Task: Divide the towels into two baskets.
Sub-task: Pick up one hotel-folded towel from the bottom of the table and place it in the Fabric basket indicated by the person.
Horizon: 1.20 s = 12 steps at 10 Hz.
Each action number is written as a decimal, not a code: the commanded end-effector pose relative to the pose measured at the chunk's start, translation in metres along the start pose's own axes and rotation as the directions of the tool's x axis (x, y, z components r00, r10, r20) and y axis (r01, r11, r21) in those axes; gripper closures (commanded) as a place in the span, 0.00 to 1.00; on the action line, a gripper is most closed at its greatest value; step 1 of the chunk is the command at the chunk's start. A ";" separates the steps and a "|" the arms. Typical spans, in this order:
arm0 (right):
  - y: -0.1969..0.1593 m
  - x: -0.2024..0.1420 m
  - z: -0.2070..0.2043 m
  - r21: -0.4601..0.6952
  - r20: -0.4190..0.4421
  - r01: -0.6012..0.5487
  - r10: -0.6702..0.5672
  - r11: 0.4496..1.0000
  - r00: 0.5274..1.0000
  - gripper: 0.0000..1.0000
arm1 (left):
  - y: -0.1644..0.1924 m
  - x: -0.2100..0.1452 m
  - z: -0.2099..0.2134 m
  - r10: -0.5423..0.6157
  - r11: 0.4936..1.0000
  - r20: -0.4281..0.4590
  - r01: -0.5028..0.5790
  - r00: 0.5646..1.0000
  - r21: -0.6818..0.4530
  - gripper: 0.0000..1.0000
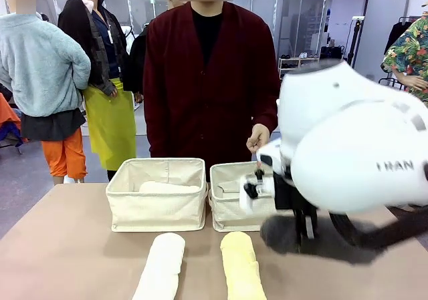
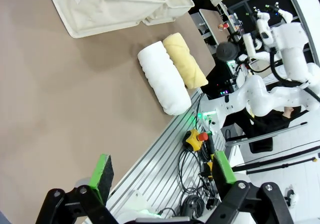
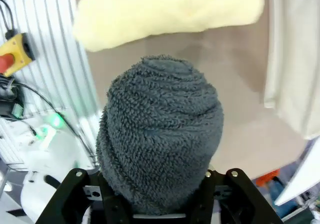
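Right claw (image 3: 159, 200) is clamped on the dark grey towel (image 3: 160, 134). The roll sticks out past the fingers, well above the surface (image 1: 67, 246), just in front of the right basket (image 1: 231, 210). Left claw (image 2: 162, 170) is wide open and empty.

Risks as I see them:
- The roll could sag or unwind from that grip.
- Its free end could catch the basket's soft rim and shove the basket.
- The person's hand (image 1: 257, 138) is near that basket.
- The yellow towel (image 1: 242, 270) and white towel (image 1: 160, 266) lie close enough to get clipped.
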State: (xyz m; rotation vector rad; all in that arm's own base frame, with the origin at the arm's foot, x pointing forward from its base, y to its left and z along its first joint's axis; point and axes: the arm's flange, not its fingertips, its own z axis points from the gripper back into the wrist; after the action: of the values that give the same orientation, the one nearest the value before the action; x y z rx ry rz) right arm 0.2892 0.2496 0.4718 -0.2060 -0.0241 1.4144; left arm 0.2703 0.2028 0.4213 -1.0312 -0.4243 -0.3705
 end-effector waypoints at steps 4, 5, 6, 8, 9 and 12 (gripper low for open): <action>-0.133 0.062 0.021 -0.104 -0.004 -0.198 0.199 0.975 0.980 0.63 | -0.002 -0.002 0.003 -0.007 1.000 -0.004 0.007 1.000 0.003 0.00; -0.157 0.074 0.021 -0.113 0.000 -0.248 0.250 0.962 0.968 0.63 | -0.002 -0.002 0.003 -0.007 1.000 -0.004 0.007 1.000 0.003 0.00; -0.172 0.085 0.023 -0.109 0.002 -0.277 0.279 0.955 0.960 0.63 | -0.002 -0.002 0.003 -0.007 1.000 -0.004 0.007 1.000 0.003 0.00; -0.208 0.114 0.018 -0.044 0.066 -0.282 0.284 0.959 0.956 0.63 | -0.002 -0.002 0.003 -0.007 1.000 -0.004 0.007 1.000 0.003 0.00; -0.233 0.124 0.007 -0.037 0.046 -0.233 0.234 0.972 0.971 0.63 | -0.002 -0.002 0.003 -0.007 1.000 -0.004 0.007 1.000 0.003 0.00; -0.260 0.130 -0.010 0.025 0.045 -0.213 0.211 0.977 0.976 0.63 | -0.002 -0.002 0.003 -0.007 1.000 -0.004 0.007 1.000 0.003 0.00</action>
State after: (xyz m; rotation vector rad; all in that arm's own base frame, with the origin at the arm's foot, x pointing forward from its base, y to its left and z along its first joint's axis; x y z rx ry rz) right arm 0.5624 0.3311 0.4786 -0.1713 -0.0401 1.6419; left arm 0.2704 0.2027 0.4214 -1.0306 -0.4236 -0.3707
